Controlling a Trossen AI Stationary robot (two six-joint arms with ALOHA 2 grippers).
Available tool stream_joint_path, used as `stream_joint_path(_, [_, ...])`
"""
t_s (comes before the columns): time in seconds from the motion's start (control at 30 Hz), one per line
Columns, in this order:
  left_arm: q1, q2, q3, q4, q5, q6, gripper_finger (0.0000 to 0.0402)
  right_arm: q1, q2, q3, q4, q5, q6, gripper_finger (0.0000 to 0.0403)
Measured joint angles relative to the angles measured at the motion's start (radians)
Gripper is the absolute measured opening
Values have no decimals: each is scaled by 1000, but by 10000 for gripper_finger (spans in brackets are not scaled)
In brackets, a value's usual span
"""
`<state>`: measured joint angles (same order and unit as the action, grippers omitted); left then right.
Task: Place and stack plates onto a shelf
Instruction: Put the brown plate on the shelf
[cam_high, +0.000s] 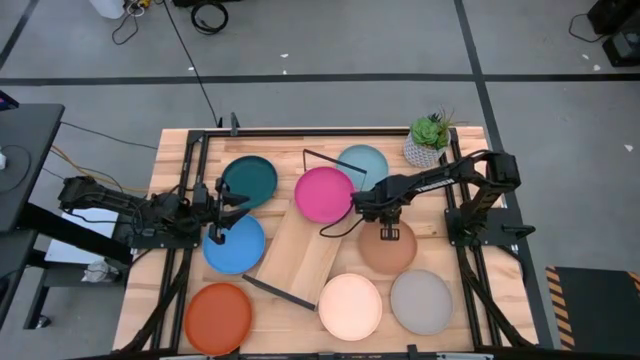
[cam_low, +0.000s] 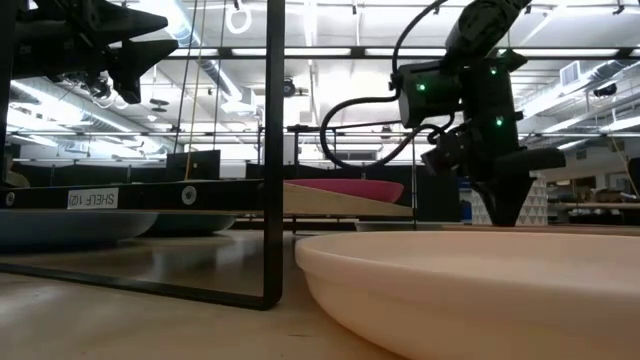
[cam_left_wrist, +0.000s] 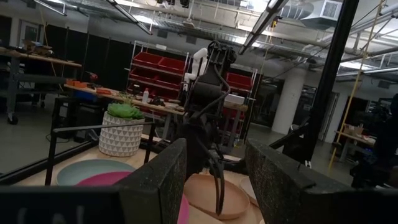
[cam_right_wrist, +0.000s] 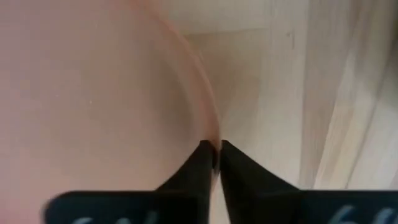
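My right gripper (cam_high: 390, 232) points down over the terracotta plate (cam_high: 388, 255) and is shut on it; it also shows in the low view (cam_low: 505, 205). My left gripper (cam_high: 228, 215) is open and empty, held level between the dark teal plate (cam_high: 248, 180) and the blue plate (cam_high: 234, 246). The shelf (cam_high: 300, 252) lies slantwise on the table's middle. The magenta plate (cam_high: 325, 194) rests on its far end. The light blue (cam_high: 364, 163), cream (cam_high: 350, 306), grey (cam_high: 421, 301) and orange-red (cam_high: 218, 318) plates lie flat on the table. My right gripper pinches the terracotta plate's rim (cam_right_wrist: 210, 124) at the plate's far side, one finger (cam_right_wrist: 200, 163) inside the plate and one (cam_right_wrist: 231, 163) outside. The fingers come from above, pointing down. Only their free ends are on the rim. Whether the plate is lifted, I cannot tell.
A potted plant (cam_high: 428, 140) stands at the table's far right corner. The shelf's black wire frames (cam_high: 330, 160) (cam_low: 272, 150) stick out at both its ends. The cream plate (cam_low: 470, 280) fills the low view's front. Both arms' bases sit at the table's sides.
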<state>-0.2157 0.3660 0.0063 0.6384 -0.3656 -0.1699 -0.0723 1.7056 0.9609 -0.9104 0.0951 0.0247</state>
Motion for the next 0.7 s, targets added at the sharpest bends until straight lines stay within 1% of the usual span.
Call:
stream_joint_path(0.07, [0, 0, 0, 0, 0, 0, 172, -2, -1, 3, -7, -10, -8, 14])
stream_joint_path(0.17, [0, 0, 0, 0, 0, 0, 172, -4, 2, 28, -56, -21, -9, 24])
stream_joint_path(0.23, [0, 0, 0, 0, 0, 0, 172, -3, 2, 67, -108, -18, -10, 24])
stream_joint_path(0.33, [0, 0, 0, 0, 0, 0, 172, 8, 2, 135, -177, -16, -10, 12])
stream_joint_path(0.57, [0, 0, 0, 0, 0, 0, 172, 45, 2, 276, -233, -92, -53, 11])
stream_joint_path(0.7, [0, 0, 0, 0, 0, 0, 172, 71, 2, 366, -268, -94, -70, 11])
